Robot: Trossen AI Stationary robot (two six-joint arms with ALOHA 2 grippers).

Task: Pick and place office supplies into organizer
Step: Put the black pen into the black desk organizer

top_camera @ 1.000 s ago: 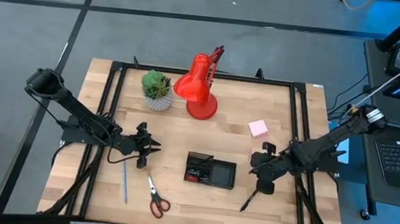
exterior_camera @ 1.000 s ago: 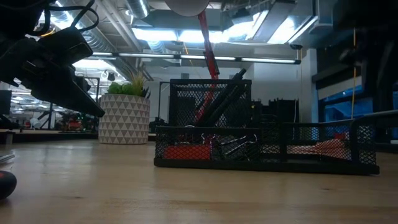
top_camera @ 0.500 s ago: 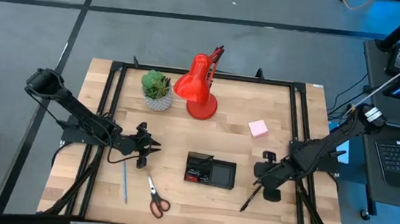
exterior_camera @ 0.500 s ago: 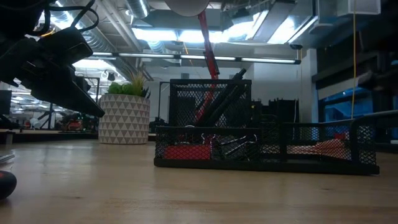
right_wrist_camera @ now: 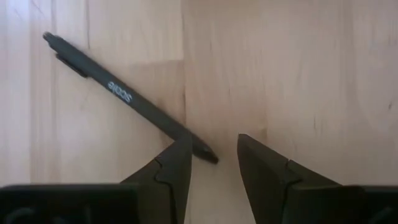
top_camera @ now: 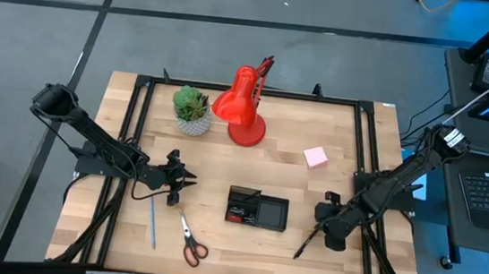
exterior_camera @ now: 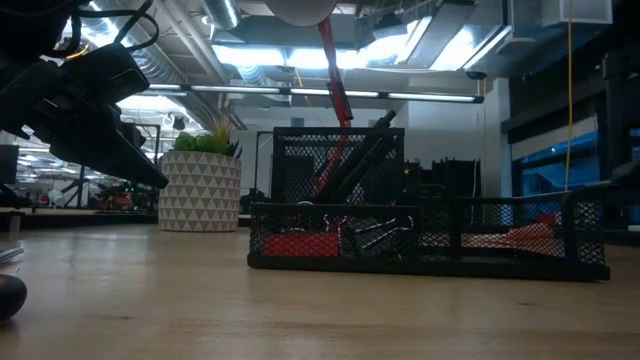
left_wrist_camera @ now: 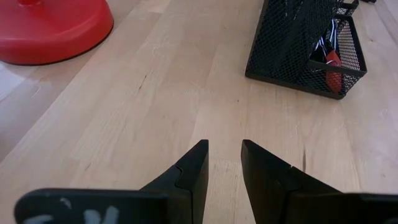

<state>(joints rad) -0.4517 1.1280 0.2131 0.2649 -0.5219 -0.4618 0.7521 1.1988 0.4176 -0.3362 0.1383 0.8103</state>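
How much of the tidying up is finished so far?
Some red and dark items already sit in the black mesh organizer. Now the right gripper, empty, fingers open, hovers over the black pen. Left: red-handled scissors, thin blue pen, pink sticky-note pad. The left gripper waits, open.

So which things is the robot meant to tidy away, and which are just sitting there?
For the job:
- black pen, under the right gripper
- thin blue pen
- red-handled scissors
- pink sticky-note pad
- black mesh organizer, where they go

Just sitting there:
- red desk lamp
- small potted plant
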